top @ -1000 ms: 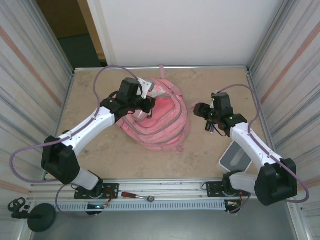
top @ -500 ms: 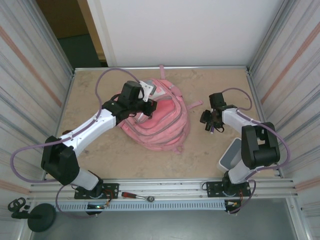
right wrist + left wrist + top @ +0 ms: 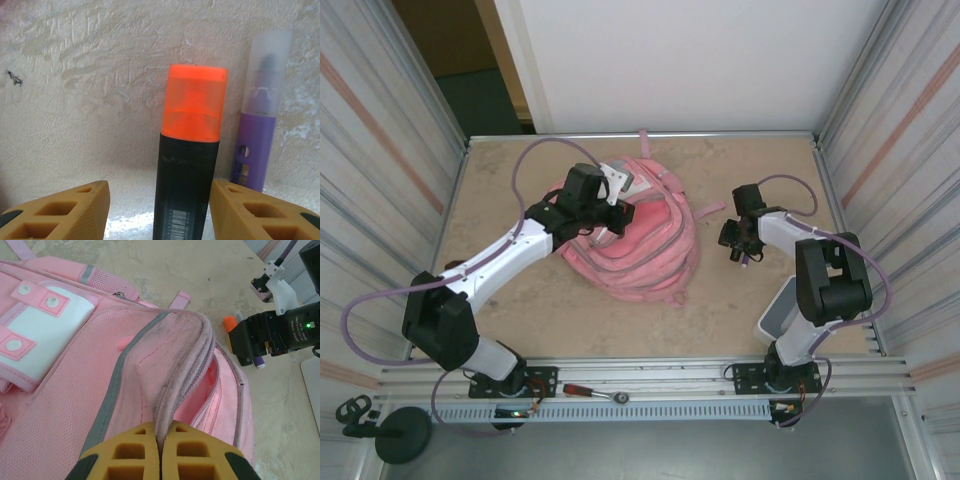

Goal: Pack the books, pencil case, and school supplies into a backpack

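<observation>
The pink backpack (image 3: 645, 245) lies mid-table. My left gripper (image 3: 617, 214) is shut on the raised zip edge of its opening (image 3: 182, 370), and the pink lining shows inside. Right of the backpack two school supplies lie on the table. One is a black marker with an orange cap (image 3: 191, 150), the other a purple pen (image 3: 257, 135) beside it. My right gripper (image 3: 160, 202) is down at the table and open. Its fingers straddle the black marker with a gap on the left side. The left wrist view also catches the right gripper (image 3: 257, 337). The books and pencil case are hidden.
A white-and-grey bin (image 3: 788, 310) stands at the front right, next to the right arm's base. A red-handled tool (image 3: 592, 391) lies on the front rail. Pale striped walls close in both sides, and bare tabletop (image 3: 500, 180) lies left of the backpack.
The right arm has folded in, bringing its gripper down onto the markers with the jaws narrower. The left gripper has kept its hold on the backpack edge.
</observation>
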You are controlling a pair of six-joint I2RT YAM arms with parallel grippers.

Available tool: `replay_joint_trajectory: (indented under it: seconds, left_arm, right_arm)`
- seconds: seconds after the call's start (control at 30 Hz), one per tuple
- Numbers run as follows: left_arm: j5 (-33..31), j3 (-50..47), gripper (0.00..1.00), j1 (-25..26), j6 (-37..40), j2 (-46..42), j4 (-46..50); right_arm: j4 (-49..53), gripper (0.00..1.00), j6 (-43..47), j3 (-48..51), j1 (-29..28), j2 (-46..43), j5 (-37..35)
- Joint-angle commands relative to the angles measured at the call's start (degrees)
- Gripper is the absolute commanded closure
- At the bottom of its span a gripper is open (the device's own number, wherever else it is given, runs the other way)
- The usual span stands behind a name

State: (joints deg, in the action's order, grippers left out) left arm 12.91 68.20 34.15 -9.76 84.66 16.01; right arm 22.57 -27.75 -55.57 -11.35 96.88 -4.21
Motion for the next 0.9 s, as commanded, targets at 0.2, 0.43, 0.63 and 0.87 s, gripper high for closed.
replay_joint_trajectory:
  seconds: [0.2, 0.43, 0.63, 0.87]
  left_arm:
    - [0.1, -1.1, 1.0, 0.2, -0.3, -1.6, -1.9]
    - [0.4, -1.4, 1.0, 0.3, -0.2, -1.6, -1.9]
    - [0.2, -1.8, 1.0, 0.3, -0.2, -1.8, -1.9]
    - [0.2, -2.2, 1.0, 0.3, -0.1, -2.1, -1.6]
  right_arm:
    - [1.1, 0.51, 2.1, -3.6, -6.3, 3.0, 0.7]
    - [1.7, 0.46, 0.5, -4.4, -6.0, 4.8, -2.6]
    - [0.4, 0.38, -0.4, -5.9, -5.3, 7.2, -0.6]
    - [0.4, 0.38, -0.2, -9.1, -5.3, 9.7, -0.2]
